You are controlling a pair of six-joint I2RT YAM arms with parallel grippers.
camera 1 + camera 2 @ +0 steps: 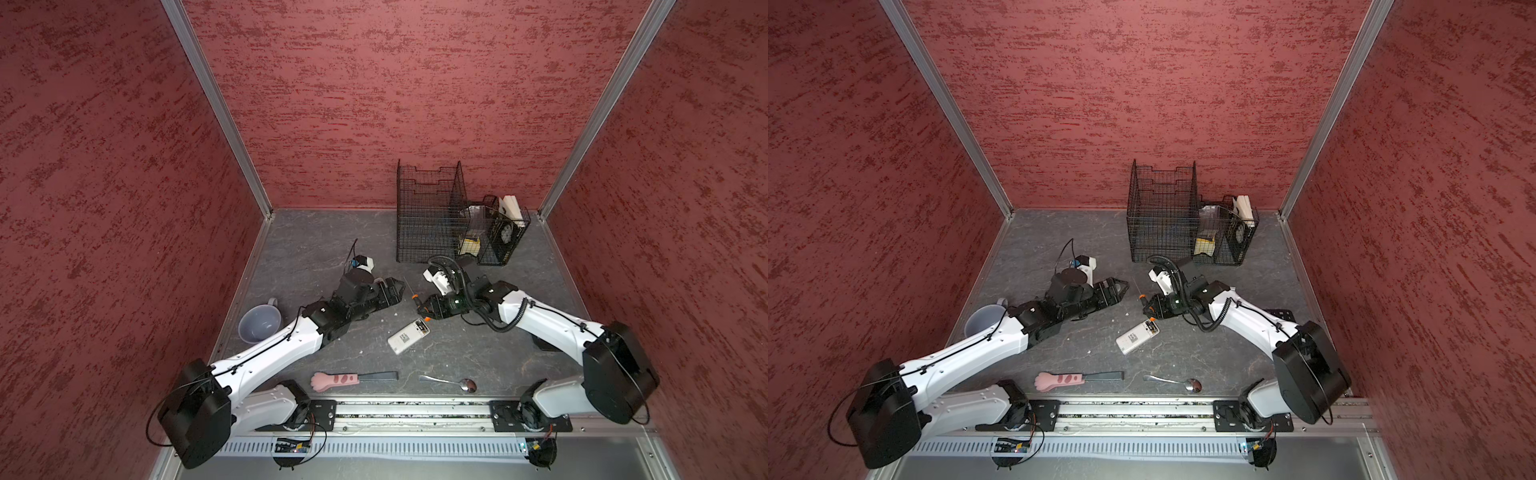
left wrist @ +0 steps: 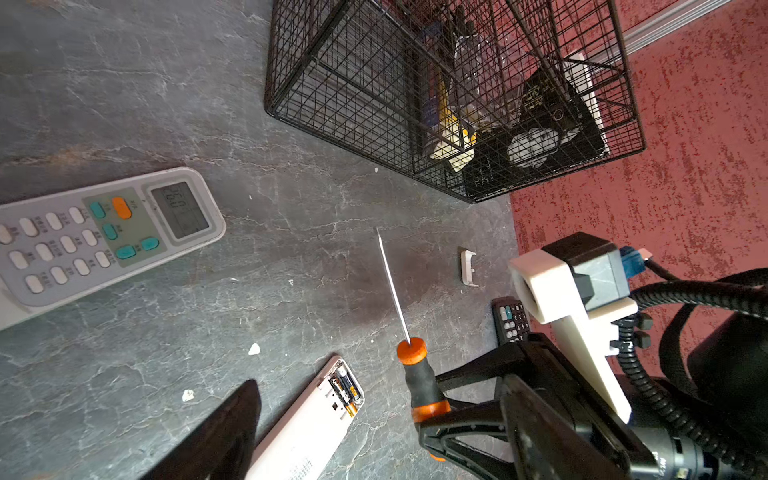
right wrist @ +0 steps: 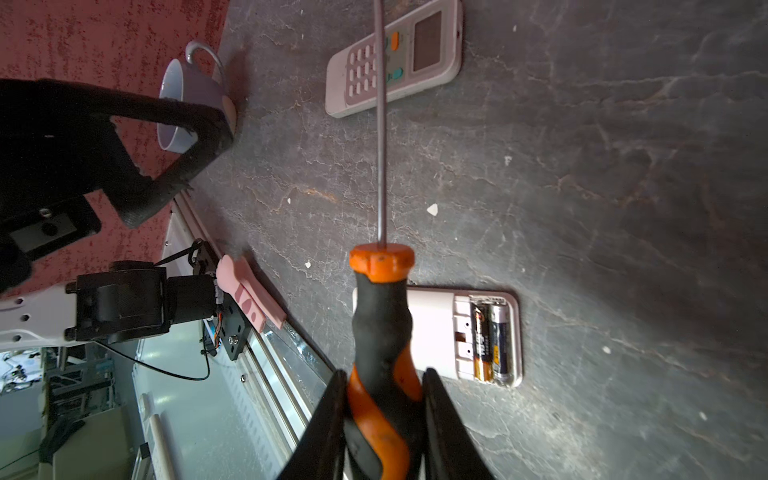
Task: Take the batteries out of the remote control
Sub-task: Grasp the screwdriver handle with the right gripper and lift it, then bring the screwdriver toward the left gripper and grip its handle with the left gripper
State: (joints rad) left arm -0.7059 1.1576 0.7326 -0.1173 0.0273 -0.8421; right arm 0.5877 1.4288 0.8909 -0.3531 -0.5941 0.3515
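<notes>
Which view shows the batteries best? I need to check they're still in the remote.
The right wrist view: both batteries lie side by side in the open compartment, labels legible. The left wrist view shows them small and oblique. In both top views they are only a tiny dark spot.

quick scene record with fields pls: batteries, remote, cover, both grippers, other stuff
batteries: two, side by side in the open compartment
remote control: white, face down on the table
cover: small white piece, off, lying apart from the remote
right gripper: shut on the screwdriver handle
left gripper: open, empty
second remote: face up, buttons showing
others: cup, spoon, wire basket
</notes>
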